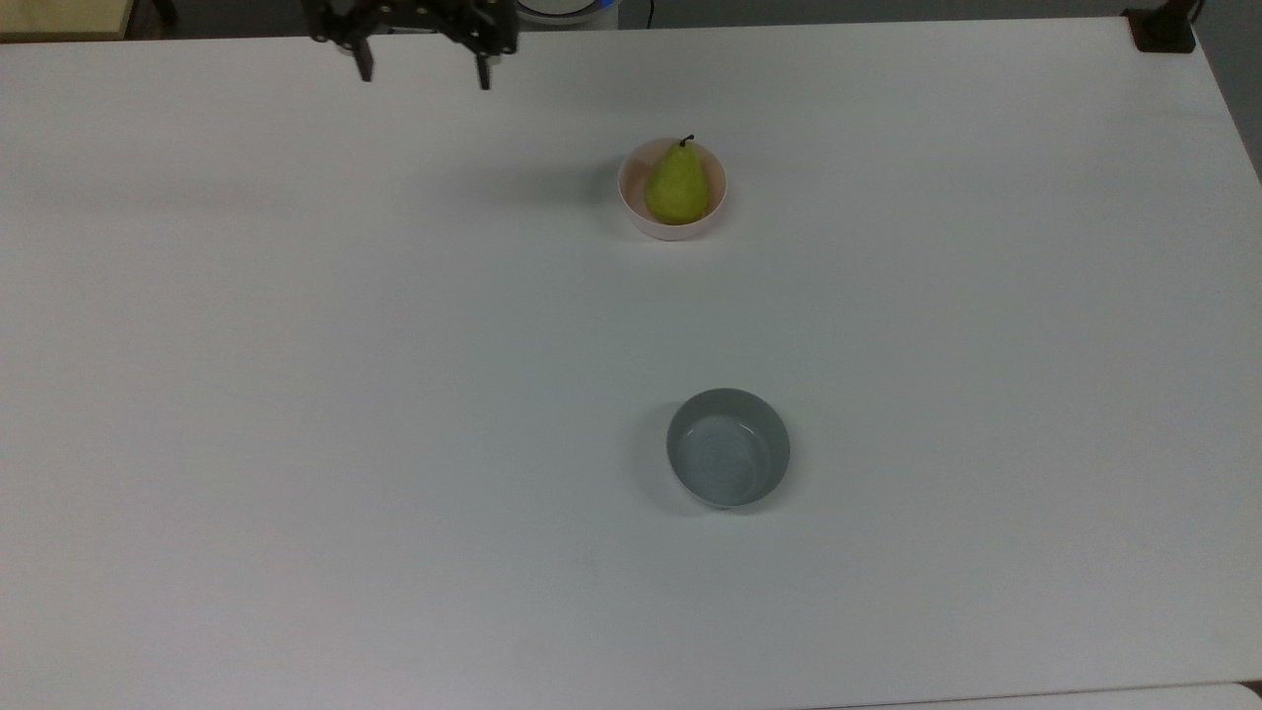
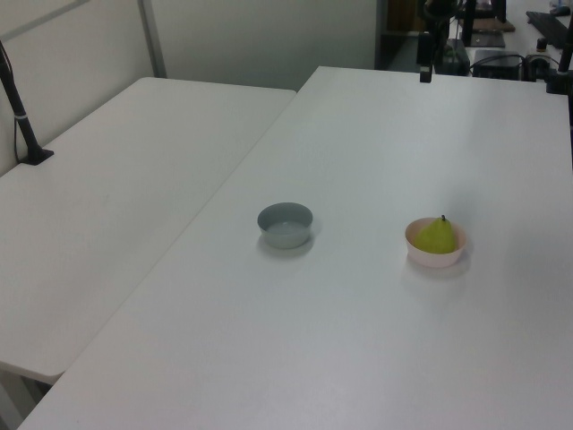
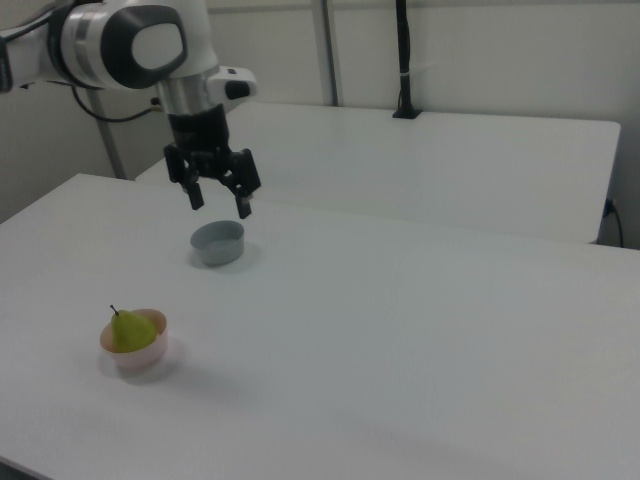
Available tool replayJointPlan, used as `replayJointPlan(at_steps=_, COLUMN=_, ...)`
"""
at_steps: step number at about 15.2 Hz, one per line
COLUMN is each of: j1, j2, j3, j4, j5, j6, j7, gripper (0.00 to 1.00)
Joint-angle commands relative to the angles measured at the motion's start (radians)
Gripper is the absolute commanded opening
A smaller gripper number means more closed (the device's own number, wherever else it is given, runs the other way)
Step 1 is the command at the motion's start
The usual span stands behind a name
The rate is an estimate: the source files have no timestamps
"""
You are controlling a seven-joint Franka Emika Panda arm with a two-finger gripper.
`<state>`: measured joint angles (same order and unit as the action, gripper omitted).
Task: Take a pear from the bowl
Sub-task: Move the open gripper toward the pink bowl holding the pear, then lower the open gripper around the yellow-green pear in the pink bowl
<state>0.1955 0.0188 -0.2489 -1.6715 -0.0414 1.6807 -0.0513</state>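
Observation:
A yellow-green pear [image 1: 676, 184] [image 2: 437, 236] [image 3: 130, 330] with a dark stem lies in the small pale pink bowl [image 1: 636, 217] [image 2: 433, 259] [image 3: 140, 360]. My gripper [image 1: 423, 79] [image 3: 219, 203] hangs high above the table with its two black fingers spread wide and nothing between them. In the top view it is at the table's far edge, well to the left of the pear. In the right view it hovers above and to the right of the pink bowl.
A slightly larger grey bowl [image 1: 728, 449] [image 2: 286, 224] [image 3: 218, 243] stands empty on the white table [image 1: 296, 394]. A second white table [image 2: 107, 197] adjoins it. A black post [image 3: 402, 60] stands on that table's far edge.

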Motion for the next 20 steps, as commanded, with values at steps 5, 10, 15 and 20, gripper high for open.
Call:
replayJointPlan(at_steps=5, j1=0.266, j2=-0.006, j3=-0.049, j4=0.016, j5=0.015, j6=-0.076, j7=0.004, gripper=1.00)
replayJointPlan(at_steps=10, j1=0.358, j2=-0.006, j3=-0.049, j4=0.004, j5=0.015, j6=-0.076, j7=-0.010, gripper=1.00)
replayJointPlan(at_steps=15, j1=0.364, j2=-0.045, j3=-0.024, j4=-0.057, j5=0.017, j6=-0.062, j7=-0.013, gripper=1.00)
replayJointPlan(at_steps=20, j1=0.358, j2=-0.146, j3=0.007, j4=-0.258, j5=0.015, j6=0.042, j7=-0.036, gripper=1.00)
